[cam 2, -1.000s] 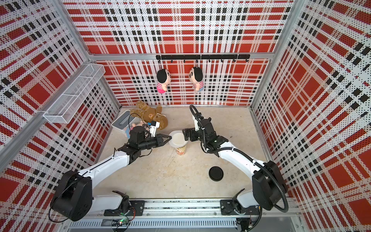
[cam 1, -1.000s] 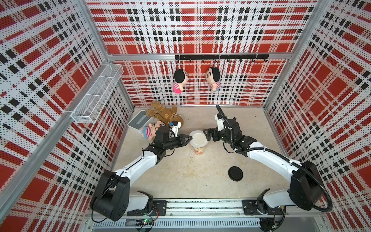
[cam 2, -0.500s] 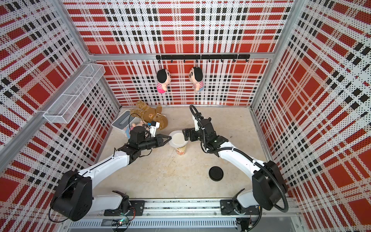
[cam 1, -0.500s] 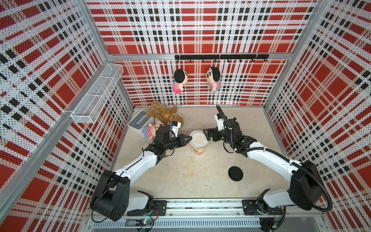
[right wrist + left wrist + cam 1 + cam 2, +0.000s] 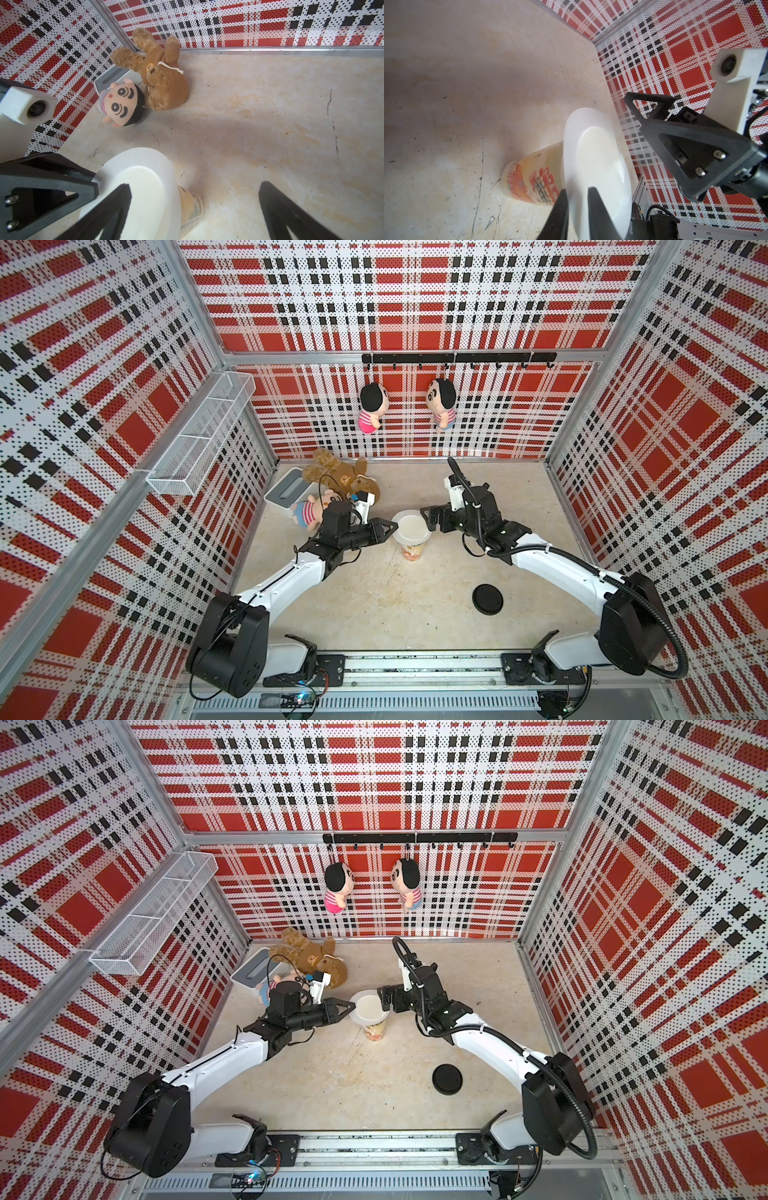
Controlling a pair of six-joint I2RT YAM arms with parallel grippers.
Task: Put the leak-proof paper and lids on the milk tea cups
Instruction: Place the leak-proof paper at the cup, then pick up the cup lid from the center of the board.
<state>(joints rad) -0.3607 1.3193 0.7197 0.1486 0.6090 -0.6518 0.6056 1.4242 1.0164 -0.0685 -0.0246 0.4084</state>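
The milk tea cup (image 5: 412,552) (image 5: 375,1031), white with orange-red print, stands upright mid-table. The leak-proof paper (image 5: 412,524) (image 5: 370,1007), a thin white round sheet wider than the mouth, lies across its top. My left gripper (image 5: 395,526) (image 5: 578,189) is at the sheet's left edge. Its jaws stand narrowly apart, one above and one below the paper (image 5: 593,155), so it is open. My right gripper (image 5: 428,520) (image 5: 194,186) is wide open at the cup's right side. One of its fingers is over the paper (image 5: 141,176), the other over bare table beside the cup (image 5: 190,207).
A black round lid (image 5: 487,600) lies on the table toward the front right. A white box (image 5: 286,491), a brown plush bear (image 5: 340,475) and a small doll (image 5: 309,512) crowd the back left corner. Two dolls hang on the back wall. A wire basket (image 5: 199,439) is fixed to the left wall.
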